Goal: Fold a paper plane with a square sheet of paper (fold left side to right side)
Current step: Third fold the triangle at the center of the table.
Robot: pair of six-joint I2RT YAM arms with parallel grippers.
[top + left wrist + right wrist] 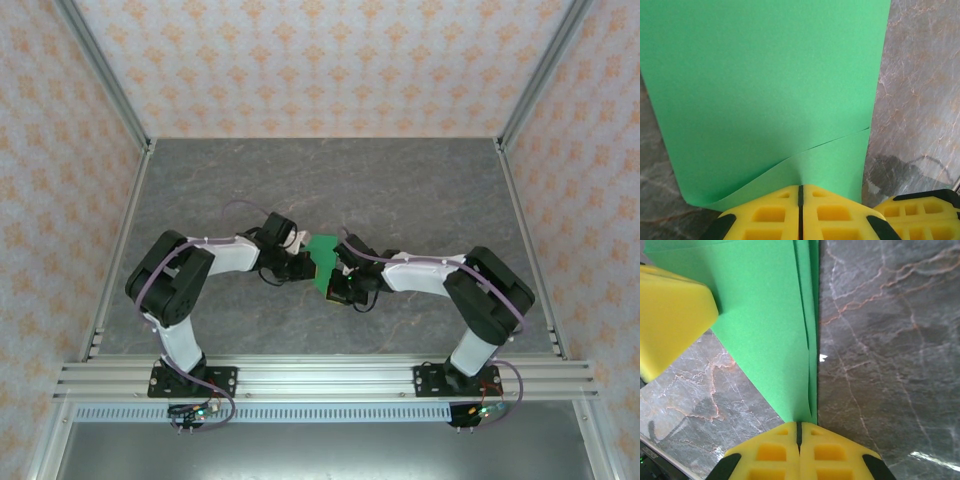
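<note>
The square sheet of paper (322, 262) is bright green and doubled over, held between both grippers at the middle of the table. My left gripper (303, 266) is shut on its edge. In the left wrist view the yellow jaws (801, 189) meet on the paper (765, 75), where an upper layer curls over a lower one. My right gripper (336, 277) is shut on the sheet too. In the right wrist view its jaws (799, 425) pinch a corner of the paper (770, 315), with two layered edges running side by side. A yellow finger (670, 315) of the left gripper shows at the left.
The grey marbled table (400, 190) spreads out behind and beside the arms. Metal frame posts (105, 70) and patterned walls close in the sides and back. An aluminium rail (320, 380) carries both arm bases at the near edge.
</note>
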